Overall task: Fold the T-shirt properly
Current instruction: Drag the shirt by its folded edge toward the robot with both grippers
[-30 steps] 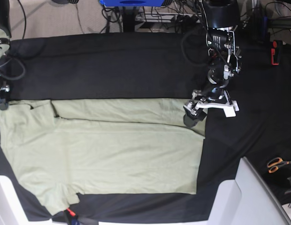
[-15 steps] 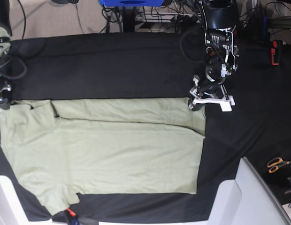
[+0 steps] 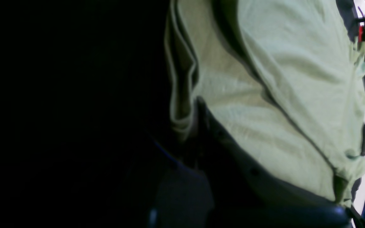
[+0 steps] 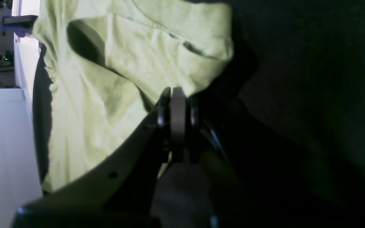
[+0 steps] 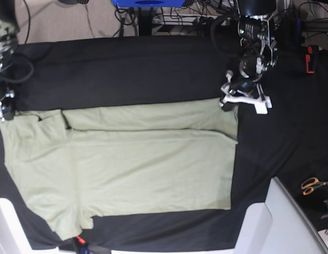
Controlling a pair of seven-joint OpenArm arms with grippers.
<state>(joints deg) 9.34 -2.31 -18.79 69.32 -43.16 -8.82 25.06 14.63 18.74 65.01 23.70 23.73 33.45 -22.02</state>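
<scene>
The pale green T-shirt (image 5: pixel 143 164) lies spread on the black cloth (image 5: pixel 127 74), its far long edge folded over toward the middle. In the base view my left gripper (image 5: pixel 227 103) stands at the shirt's far right corner, shut on it. The left wrist view shows the bunched hem of the T-shirt (image 3: pixel 280 79) pinched at my left gripper (image 3: pixel 195 122). My right gripper (image 5: pixel 2 112) is at the far left corner. In the right wrist view my right gripper (image 4: pixel 174 95) is shut on the edge of the T-shirt (image 4: pixel 106 79) beside a folded sleeve.
Orange-handled scissors (image 5: pixel 312 185) lie on the cloth at the right. A white bin edge (image 5: pixel 280 211) rises at the near right, another white edge (image 5: pixel 5 227) at the near left. A red object (image 5: pixel 310 59) and cables sit at the far right.
My left gripper has shut on the shirt's far right corner and drawn it away from the near edge and to the right. The whole shirt has shifted with it; the left end rose slightly too.
</scene>
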